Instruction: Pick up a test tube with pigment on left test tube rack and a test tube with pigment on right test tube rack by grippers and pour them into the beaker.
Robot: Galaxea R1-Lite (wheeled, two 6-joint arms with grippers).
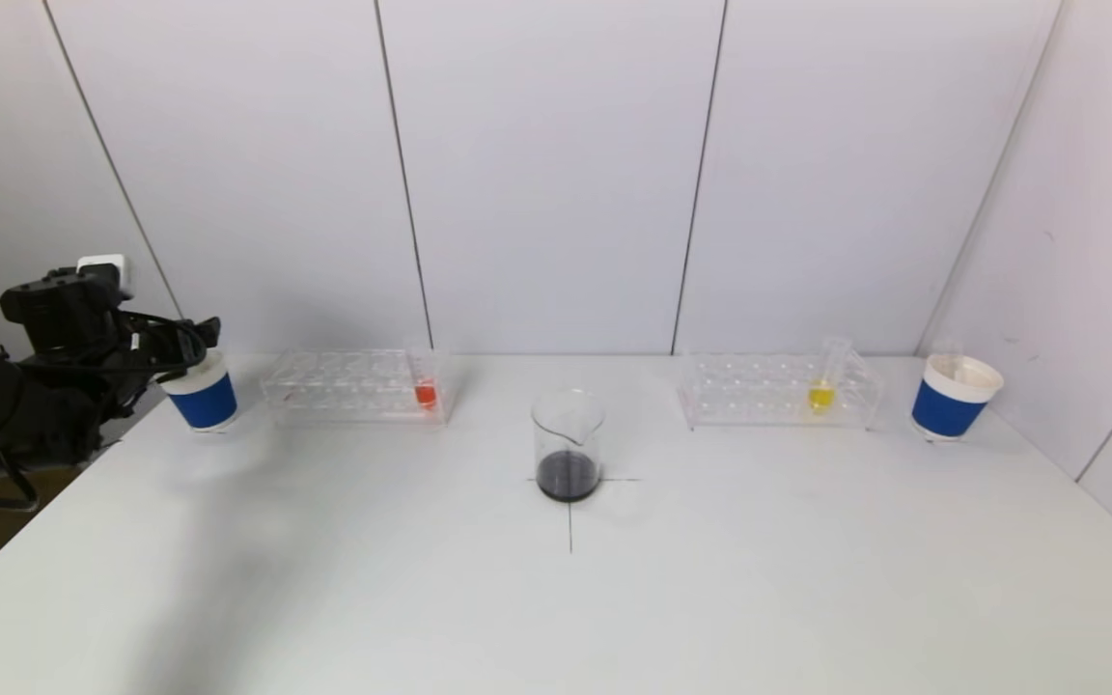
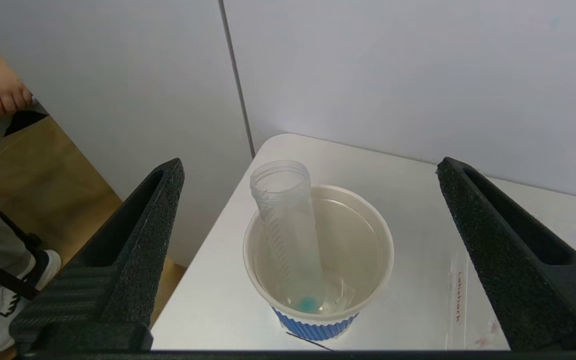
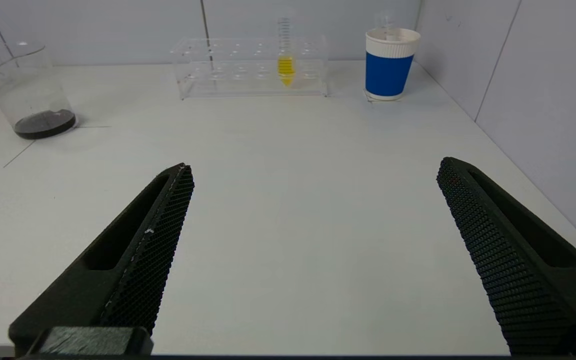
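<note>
The left gripper (image 2: 308, 250) hangs wide open over the left cup (image 2: 318, 260), touching nothing, with an empty tube (image 2: 288, 225) leaning inside it.

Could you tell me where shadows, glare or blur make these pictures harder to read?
Head view: a soft shadow spreads over the table below the left gripper; the clear left rack looks faint against the white. Left wrist view: the empty tube in the cup stays readable. Right wrist view: even light, no harsh glare on the beaker.
</note>
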